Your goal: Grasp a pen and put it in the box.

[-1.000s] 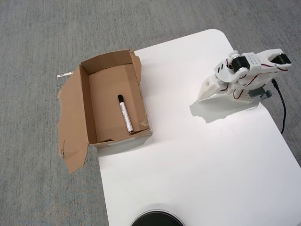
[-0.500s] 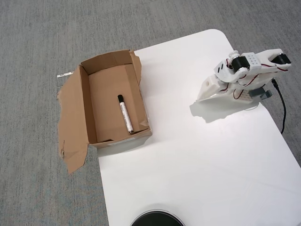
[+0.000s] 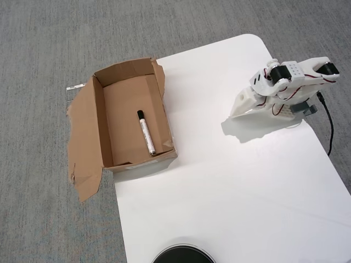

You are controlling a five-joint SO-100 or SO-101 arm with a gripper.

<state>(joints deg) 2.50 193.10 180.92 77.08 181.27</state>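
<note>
One pen (image 3: 146, 132) lies flat inside the box (image 3: 100, 121), toward its right wall, black cap at the far end. My gripper (image 3: 239, 110) rests folded on the white table (image 3: 230, 186), well right of the box; whether it's spread or pressed together, I can't tell.

White printed arm (image 3: 277, 90) with black servo motors, thin red wiring, small vent holes, and a black cable (image 3: 328, 123) trailing.

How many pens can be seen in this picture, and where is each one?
1. The pen lies flat inside the box, near its right wall in the overhead view, black cap pointing to the far end. No other pen shows on the white table.
</note>
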